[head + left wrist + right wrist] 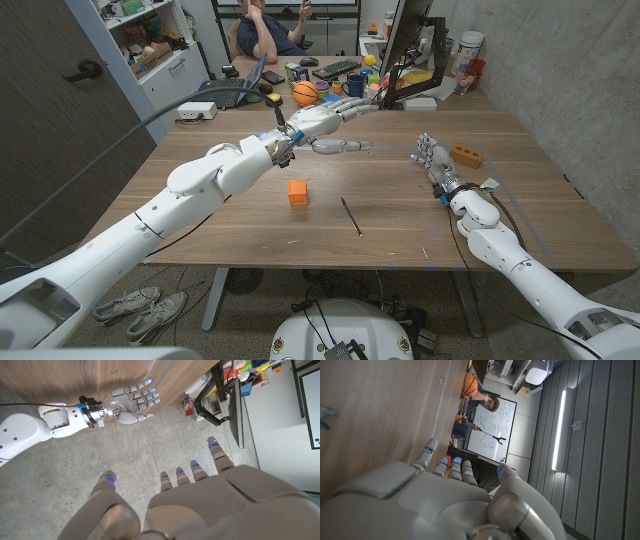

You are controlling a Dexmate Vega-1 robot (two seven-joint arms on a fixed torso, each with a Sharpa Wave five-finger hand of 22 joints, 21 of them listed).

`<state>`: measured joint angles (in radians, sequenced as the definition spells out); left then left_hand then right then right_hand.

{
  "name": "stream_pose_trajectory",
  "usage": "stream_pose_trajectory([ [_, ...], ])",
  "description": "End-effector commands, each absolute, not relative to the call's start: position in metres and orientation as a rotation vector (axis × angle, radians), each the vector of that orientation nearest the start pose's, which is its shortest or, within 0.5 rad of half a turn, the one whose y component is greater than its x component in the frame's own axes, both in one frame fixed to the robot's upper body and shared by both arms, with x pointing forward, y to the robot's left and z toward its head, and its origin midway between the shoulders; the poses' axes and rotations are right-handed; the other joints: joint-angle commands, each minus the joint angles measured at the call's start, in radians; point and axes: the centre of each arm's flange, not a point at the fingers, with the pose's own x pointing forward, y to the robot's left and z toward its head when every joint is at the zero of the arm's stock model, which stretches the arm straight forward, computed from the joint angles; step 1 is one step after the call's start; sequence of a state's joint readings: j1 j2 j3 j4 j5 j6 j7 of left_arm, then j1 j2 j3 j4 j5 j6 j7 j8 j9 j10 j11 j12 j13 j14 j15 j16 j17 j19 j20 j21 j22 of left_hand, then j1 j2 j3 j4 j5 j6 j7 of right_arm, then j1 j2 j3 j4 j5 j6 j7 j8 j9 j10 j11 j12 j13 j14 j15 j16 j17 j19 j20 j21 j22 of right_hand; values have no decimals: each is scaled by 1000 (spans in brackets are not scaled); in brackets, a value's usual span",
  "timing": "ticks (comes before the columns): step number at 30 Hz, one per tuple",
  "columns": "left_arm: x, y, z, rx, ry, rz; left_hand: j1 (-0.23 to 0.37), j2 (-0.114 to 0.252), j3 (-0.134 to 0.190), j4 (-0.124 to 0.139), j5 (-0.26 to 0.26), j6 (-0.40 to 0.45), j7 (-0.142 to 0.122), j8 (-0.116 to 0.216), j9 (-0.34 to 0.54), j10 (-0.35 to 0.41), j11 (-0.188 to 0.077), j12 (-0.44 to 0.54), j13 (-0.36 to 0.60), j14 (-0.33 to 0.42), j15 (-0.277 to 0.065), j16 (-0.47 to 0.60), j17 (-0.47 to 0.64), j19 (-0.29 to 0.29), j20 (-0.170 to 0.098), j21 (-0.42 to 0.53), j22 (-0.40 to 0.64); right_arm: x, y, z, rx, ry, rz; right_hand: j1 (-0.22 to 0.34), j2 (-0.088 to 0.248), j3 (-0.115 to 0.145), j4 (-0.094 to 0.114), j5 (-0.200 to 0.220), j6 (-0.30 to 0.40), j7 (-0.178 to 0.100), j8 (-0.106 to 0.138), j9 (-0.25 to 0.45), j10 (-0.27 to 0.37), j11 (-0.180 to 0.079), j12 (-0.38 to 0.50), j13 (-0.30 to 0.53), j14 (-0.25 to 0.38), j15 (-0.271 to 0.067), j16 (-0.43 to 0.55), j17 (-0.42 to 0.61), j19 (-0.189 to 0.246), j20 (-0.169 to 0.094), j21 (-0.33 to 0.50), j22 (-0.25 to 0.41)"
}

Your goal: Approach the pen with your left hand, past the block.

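From the head view, the left hand (335,122) hangs empty with fingers spread above the table's far middle, while the pen (351,215) lies nearer the robot, just right of the orange block (298,192), its long axis running near-to-far with a slight slant. The left wrist view shows those fingers (176,478) apart against bare concrete wall, and the right hand (131,402) at the table edge. In the right wrist view, the right hand's (430,505) fingers lie loosely together, holding nothing, above the table (375,415).

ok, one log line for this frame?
left hand: open, raised beyond block | pen: on table, untouched | right hand: open, beside brick
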<state>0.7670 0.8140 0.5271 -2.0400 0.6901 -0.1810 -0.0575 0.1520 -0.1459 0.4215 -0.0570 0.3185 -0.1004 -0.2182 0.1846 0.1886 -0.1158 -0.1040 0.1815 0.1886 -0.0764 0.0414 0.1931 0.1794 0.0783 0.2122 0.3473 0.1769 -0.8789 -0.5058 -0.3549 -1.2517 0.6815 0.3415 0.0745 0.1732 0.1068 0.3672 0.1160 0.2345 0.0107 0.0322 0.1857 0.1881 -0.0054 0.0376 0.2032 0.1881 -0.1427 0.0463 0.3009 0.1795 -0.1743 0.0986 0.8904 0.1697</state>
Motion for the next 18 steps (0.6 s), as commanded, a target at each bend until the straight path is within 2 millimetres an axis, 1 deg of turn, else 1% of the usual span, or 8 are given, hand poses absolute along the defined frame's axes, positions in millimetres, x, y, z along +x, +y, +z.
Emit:
stream_pose_trajectory([
  [1,489,112,73,1645,-1134,-292,17,-6,-1,-14,11,-10,-3,4,5,16,3,11,2,11,4,12,1,16,1,-3,2,651,-307,-60,71,-571,205,-4,-9,-2,1,-2,-2,3,3,3,1,0,-4,3,-2,7,-1,2,-65,5,-7,5],
  [5,491,109,69,1658,-1112,-332,27,-10,-5,-23,13,-13,-3,7,6,11,6,10,2,15,7,13,1,23,1,-6,2,651,-308,-60,72,-572,203,-5,-10,-3,2,-2,-2,4,3,3,2,0,-4,3,-3,8,-2,2,-65,5,-9,5],
  [6,492,109,69,1658,-1112,-339,33,-13,-7,-28,14,-15,-3,8,6,1,1,6,2,12,7,11,2,25,2,-9,2,651,-308,-60,74,-571,204,-5,-10,-3,2,-2,-2,4,3,3,1,0,-4,3,-3,8,-2,2,-65,4,-9,5],
  [18,497,102,58,1693,-1074,-401,49,-17,-13,-40,16,-22,-3,10,7,-8,1,6,1,7,5,8,2,25,3,-17,2,653,-307,-63,79,-571,211,-19,-14,-12,11,-2,-5,5,3,3,-2,-2,-6,3,-6,8,-5,4,-70,6,-17,6],
])
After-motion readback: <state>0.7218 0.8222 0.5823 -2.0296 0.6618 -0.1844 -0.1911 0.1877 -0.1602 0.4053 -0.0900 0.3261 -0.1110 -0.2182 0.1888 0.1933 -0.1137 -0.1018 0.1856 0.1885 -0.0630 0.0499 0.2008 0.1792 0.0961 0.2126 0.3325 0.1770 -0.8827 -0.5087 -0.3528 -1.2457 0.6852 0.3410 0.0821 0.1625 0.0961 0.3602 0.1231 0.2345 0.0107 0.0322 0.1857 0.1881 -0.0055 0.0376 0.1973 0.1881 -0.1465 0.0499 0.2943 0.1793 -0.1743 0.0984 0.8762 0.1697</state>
